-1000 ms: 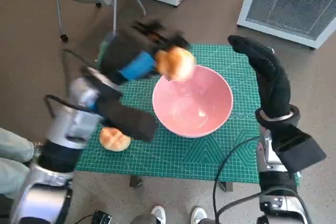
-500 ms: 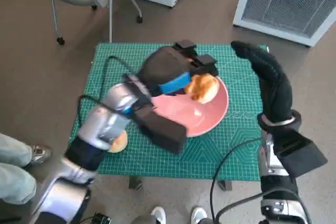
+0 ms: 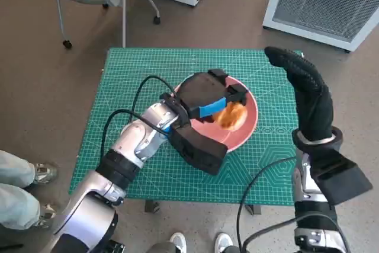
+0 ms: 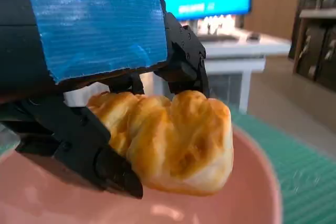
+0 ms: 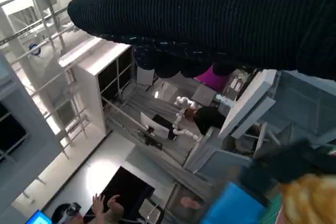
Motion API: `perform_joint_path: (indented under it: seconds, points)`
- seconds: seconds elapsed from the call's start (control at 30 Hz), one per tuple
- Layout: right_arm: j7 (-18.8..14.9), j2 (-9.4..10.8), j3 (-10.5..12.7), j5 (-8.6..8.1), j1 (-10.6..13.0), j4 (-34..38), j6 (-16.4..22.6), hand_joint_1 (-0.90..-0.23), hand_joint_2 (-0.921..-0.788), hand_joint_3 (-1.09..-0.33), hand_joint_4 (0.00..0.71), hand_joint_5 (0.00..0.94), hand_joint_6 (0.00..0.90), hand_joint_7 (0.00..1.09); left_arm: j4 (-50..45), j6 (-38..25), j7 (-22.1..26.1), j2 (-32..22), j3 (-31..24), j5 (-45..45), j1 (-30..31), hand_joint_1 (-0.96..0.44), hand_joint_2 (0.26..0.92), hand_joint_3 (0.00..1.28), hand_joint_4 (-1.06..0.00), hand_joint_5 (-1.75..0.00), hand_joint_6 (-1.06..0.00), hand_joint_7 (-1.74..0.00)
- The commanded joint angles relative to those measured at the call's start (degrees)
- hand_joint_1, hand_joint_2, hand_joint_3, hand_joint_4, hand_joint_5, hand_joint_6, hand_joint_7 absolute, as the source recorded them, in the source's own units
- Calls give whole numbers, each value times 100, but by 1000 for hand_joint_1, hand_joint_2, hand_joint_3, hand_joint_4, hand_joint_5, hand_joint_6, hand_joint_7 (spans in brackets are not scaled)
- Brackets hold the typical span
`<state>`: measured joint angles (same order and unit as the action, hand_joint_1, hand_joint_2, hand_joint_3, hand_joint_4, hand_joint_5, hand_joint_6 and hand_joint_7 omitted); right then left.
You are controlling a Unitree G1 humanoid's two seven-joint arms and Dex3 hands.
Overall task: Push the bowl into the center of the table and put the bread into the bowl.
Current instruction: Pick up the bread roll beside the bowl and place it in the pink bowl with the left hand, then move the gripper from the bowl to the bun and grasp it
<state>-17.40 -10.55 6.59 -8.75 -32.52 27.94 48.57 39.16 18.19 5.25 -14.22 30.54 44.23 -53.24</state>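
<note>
- Bowl: pink, near table centre; push judged done.
- Bread: over the bowl's 3 o'clock half, gripped by left hand; release remains.
- Right hand: raised at 3 o'clock, empty, fingers extended.

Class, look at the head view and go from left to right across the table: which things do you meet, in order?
Bare green mat → left hand → bread held over the pink bowl → right hand.

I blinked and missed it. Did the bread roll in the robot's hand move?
Yes. The bread roll, gripped by the left hand, went from the pink bowl's far left rim down into the bowl.
</note>
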Motion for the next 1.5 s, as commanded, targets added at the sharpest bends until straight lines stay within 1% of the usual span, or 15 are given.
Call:
perform_joint_path:
  seconds: [0.03, 0.1, 0.17, 0.2, 0.33, 0.47, 0.57, 0.77, 0.97, 1.13, 1.37, 1.43, 1.5]
  points:
    - [70, 25, 10, 20, 151, -29, -102, -775, -921, -811, 136, 4, -1, 419, -321, -263, 601, -72, -59, -170, -12, -39, 761, 90, -133, -181, -285, -186]
    - [88, 33, 6, 28, 150, -35, -115, -775, -921, -811, 136, 4, -1, 418, -505, -418, 833, -105, -95, -202, 25, -84, 747, 64, -86, -116, -253, -121]
    - [109, 43, 1, 41, 145, -30, -124, -775, -921, -811, 135, 3, -1, 418, -724, -550, 1043, -152, -150, -259, 80, -161, 730, 34, -35, -47, -213, -50]
    - [118, 46, -3, 48, 143, -25, -127, -775, -921, -811, 135, 3, -1, 418, -823, -601, 1125, -175, -173, -291, 108, -193, 725, 25, -22, -30, -205, -33]
    - [146, 62, -25, 69, 145, -41, -151, -775, -921, -810, 135, 3, -1, 417, -1135, -663, 1372, -256, -353, -580, 264, -233, 719, 14, -5, -7, -197, -12]
    - [113, 78, -46, 6, 158, -81, -203, -775, -921, -811, 134, 2, -1, 417, -1536, -615, 1657, -425, -610, -999, 489, -185, 713, 7, 0, -1, -198, -8]
    - [39, 91, -51, -108, 165, -98, -242, -775, -921, -811, 134, 2, -1, 426, -2018, -669, 2147, -664, -859, -1471, 682, -157, 711, 5, 1, 0, -192, -4]
    - [-68, 131, -64, -265, 162, -110, -300, -774, -921, -800, 135, 2, -1, 452, -2962, -826, 3054, -1247, -1404, -2362, 1050, -129, 707, 2, 1, 1, -171, 0]
    - [-143, 171, -84, -358, 171, -118, -312, -771, -921, -795, 134, 1, -1, 461, -3688, -1055, 3660, -1874, -2046, -3123, 1423, -113, 706, 1, 1, 1, -167, 0]
    - [-210, 196, -75, -380, 153, -68, -281, -767, -921, -794, 134, 1, -1, 464, -4045, -1232, 3989, -2401, -2489, -3522, 1757, -112, 704, 0, 1, 1, -166, -1]
    - [-255, 213, -48, -386, 145, -51, -274, -766, -921, -793, 134, 1, -1, 466, -4180, -1344, 4034, -2530, -2542, -3631, 1851, -113, 704, 0, 1, 1, -167, -1]
    - [-297, 206, -56, -407, 109, -10, -302, -761, -921, -794, 134, 1, -1, 468, -4223, -1308, 4136, -2927, -2847, -3685, 2250, -119, 703, 0, 1, 1, -169, -2]
    - [-337, 207, -60, -426, 76, 27, -315, -756, -921, -795, 135, 1, -1, 471, -4253, -1260, 4198, -3141, -3020, -3729, 2525, -122, 702, 0, 1, 1, -170, -2]
